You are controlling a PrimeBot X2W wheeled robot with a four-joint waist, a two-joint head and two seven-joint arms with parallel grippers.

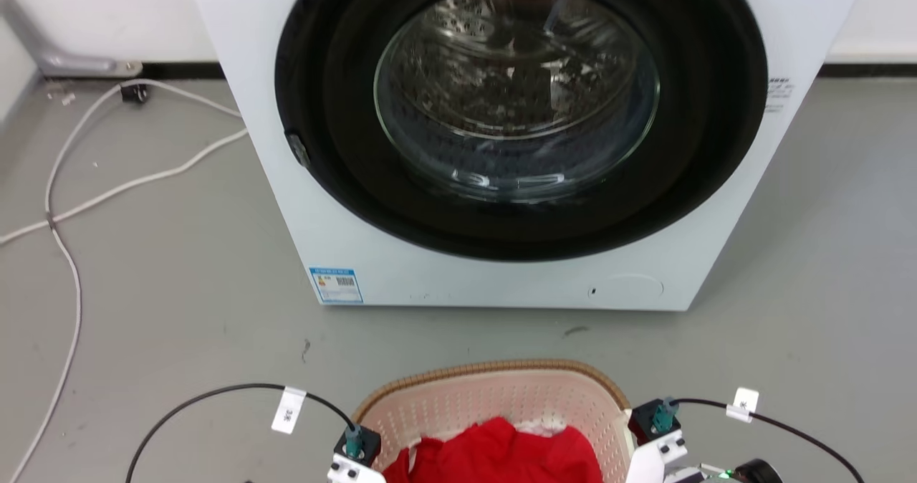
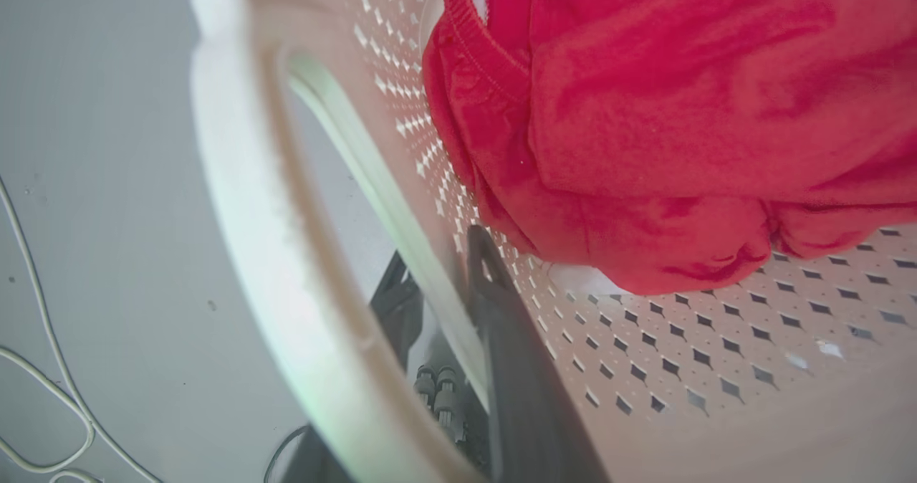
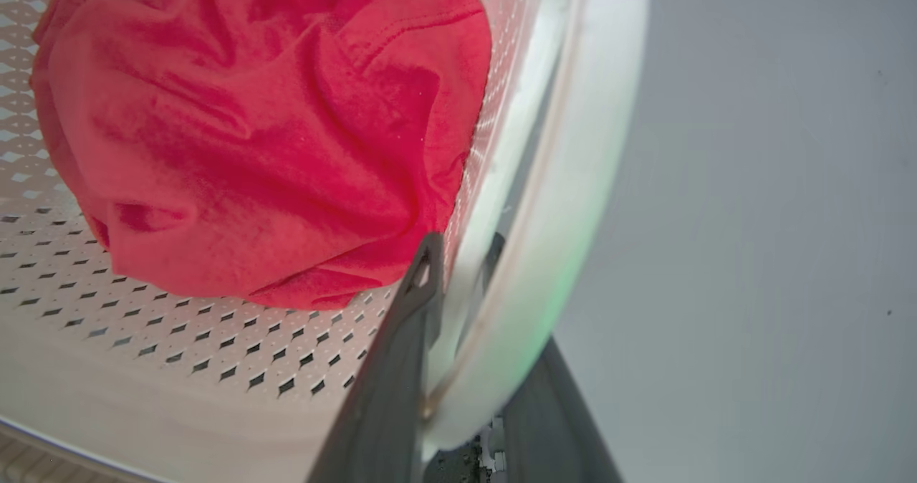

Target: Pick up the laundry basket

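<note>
Both grippers, left gripper [image 2: 448, 275] and right gripper [image 3: 458, 254], straddle the laundry basket [image 1: 501, 397] side walls before the washer [image 1: 516, 139], lift apparently pending

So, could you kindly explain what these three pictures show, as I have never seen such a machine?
A two-armed robot is looking at laundry. The head view looks down at a white washer, its door shut, on a grey floor, with the laundry basket in front of it. The other two come from cameras on its wrists. In the basket lies a red garment. The left gripper and the right gripper each straddle a side of the basket, one finger inside the wall, one outside. Whether the jaws grip is unclear.
</note>
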